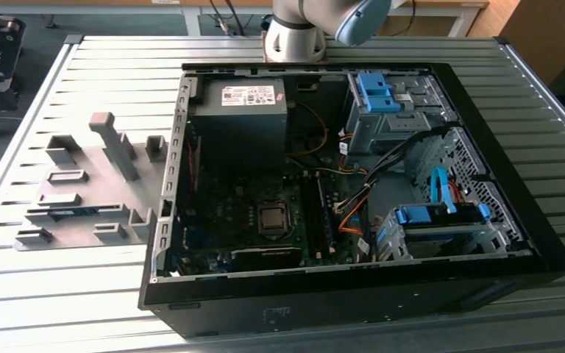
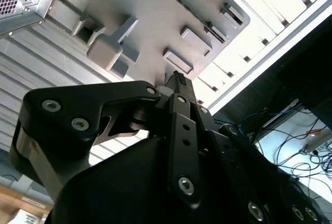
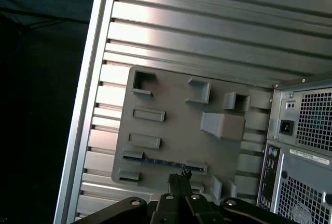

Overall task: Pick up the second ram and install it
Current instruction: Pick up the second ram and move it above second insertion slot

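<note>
The second ram (image 1: 70, 213) is a thin blue stick lying in a slot of the grey holder plate (image 1: 76, 235), at the exterior view's left, beside the open computer case (image 1: 361, 294). In the first wrist view the ram (image 3: 161, 160) shows as a dark blue strip on the holder plate (image 3: 176, 115). My gripper (image 3: 179, 176) hangs well above it with its fingertips pressed together and nothing between them. In the second wrist view the gripper (image 2: 175, 81) points at the holder plate (image 2: 155, 22) from a distance.
The case lies open on a slatted metal table (image 1: 86, 73), with the motherboard's processor socket (image 1: 273, 218), long slots (image 1: 317, 213), a power supply (image 1: 243, 110) and blue drive cages (image 1: 440, 217) inside. Tall grey blocks (image 1: 115, 143) stand on the holder. The table edge (image 3: 85, 120) lies near the holder.
</note>
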Robot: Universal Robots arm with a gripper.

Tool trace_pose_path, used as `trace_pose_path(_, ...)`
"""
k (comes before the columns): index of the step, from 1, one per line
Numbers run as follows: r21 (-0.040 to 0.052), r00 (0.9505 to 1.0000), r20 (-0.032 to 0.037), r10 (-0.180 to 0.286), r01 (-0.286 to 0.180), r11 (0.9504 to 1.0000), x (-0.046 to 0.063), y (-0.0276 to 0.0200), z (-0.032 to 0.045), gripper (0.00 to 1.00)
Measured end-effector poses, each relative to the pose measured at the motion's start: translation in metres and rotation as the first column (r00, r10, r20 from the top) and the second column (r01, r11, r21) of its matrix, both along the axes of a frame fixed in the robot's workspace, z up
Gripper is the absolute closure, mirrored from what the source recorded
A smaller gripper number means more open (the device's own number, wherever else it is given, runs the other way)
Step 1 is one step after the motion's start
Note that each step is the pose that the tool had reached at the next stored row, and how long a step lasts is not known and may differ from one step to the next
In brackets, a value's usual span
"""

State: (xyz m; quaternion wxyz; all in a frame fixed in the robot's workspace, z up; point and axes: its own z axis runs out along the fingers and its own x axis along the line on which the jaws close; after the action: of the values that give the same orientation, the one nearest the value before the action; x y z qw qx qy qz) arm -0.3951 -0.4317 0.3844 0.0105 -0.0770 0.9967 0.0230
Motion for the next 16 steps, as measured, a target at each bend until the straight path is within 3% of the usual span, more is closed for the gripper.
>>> trace_pose_path(5,0.0,0.9962,0.0,0.087,-0.087,0.9962,0.0,0.0,-0.0005,0.89)
trace_pose_path(11,-0.0008,0.983,-0.0002,0.183,-0.183,0.983,0.0,0.0,-0.0012,0.89)
trace_pose_path(16,-0.0016,0.9816,-0.0003,0.191,-0.191,0.9816,-0.0003,0.0,-0.0012,0.89)
